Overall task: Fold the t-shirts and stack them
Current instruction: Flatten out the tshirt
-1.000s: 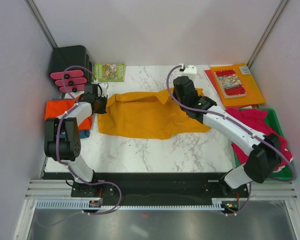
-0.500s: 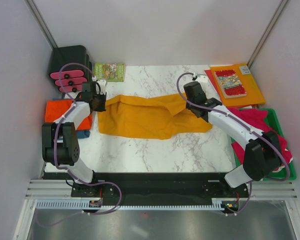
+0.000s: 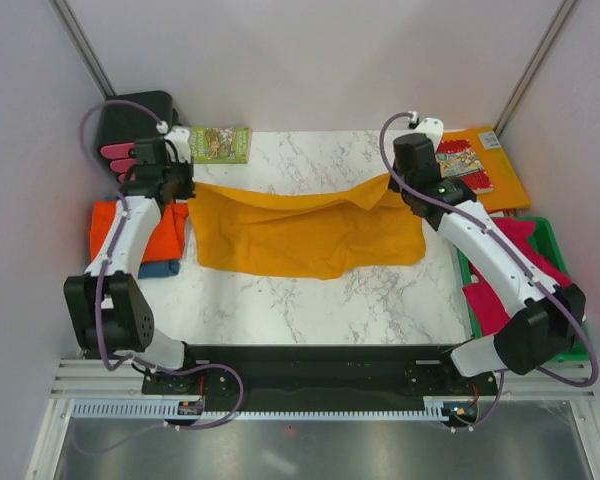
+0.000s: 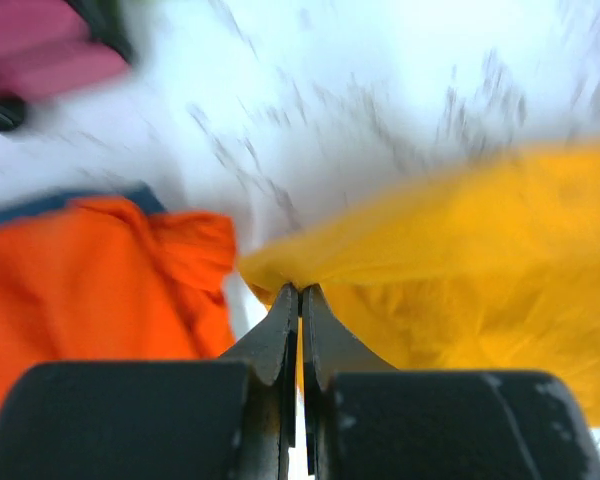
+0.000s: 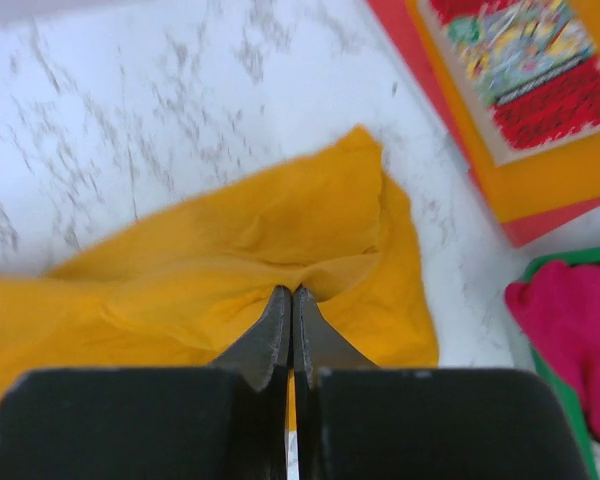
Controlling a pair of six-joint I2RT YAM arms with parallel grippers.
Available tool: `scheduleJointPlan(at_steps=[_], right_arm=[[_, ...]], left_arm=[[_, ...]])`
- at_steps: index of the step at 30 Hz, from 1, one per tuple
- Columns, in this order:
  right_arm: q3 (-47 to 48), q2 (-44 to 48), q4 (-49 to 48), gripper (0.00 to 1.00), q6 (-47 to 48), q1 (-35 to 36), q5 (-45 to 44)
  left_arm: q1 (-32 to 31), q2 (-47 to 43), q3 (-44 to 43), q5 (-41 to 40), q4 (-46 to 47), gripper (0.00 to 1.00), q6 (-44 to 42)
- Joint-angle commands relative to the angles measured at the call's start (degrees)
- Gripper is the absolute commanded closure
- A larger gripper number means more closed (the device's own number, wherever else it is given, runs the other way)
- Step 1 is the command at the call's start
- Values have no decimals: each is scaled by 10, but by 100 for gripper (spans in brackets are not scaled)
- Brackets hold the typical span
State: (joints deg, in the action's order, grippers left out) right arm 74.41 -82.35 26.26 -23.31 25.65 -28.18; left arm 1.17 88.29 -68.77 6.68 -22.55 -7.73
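Left wrist view: clamped tight with the left gripper (image 4: 300,300) on a corner of the mustard t-shirt (image 4: 460,260), right at the fingertips, with the red-orange t-shirt (image 4: 90,280) to their left. Likewise pinched by the right gripper (image 5: 288,300) at the opposite corner, with cloth bunched ahead of its tips. Hold both grips level, pull apart evenly to take out slack, then lay flat without dragging in wrinkles.

Your left arm (image 3: 130,232) and right arm (image 3: 480,250) are white links with bulky black joints. A purple cable (image 3: 382,140) loops off each wrist. The fingers (image 4: 276,338) are matte black, tapering to thin tips.
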Motion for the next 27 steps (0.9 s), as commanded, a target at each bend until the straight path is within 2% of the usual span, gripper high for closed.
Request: scheduleJointPlan(at_steps=[1,5,8,14,18,27], right_arm=[[180,67,38,100,54,-24,-23],[241,107,68,100,64,-21,-26],[233,152,80,100,80,-16,-38],[189,258,98,100,109,-12,-14],[208,316,112,100,138,-5,-14],[359,301,158,100,137,19,-38]], left_arm=[[30,-103,-157,41,-52,98,23],[30,-165,-240,59,-102,98,21],[30,-218,-270,76,-139,98,25],[30,-331,-244,84,-164,98,18],[30,-412,-232,75,-169,98,18],[30,-431,-310,44,-195,98,34]])
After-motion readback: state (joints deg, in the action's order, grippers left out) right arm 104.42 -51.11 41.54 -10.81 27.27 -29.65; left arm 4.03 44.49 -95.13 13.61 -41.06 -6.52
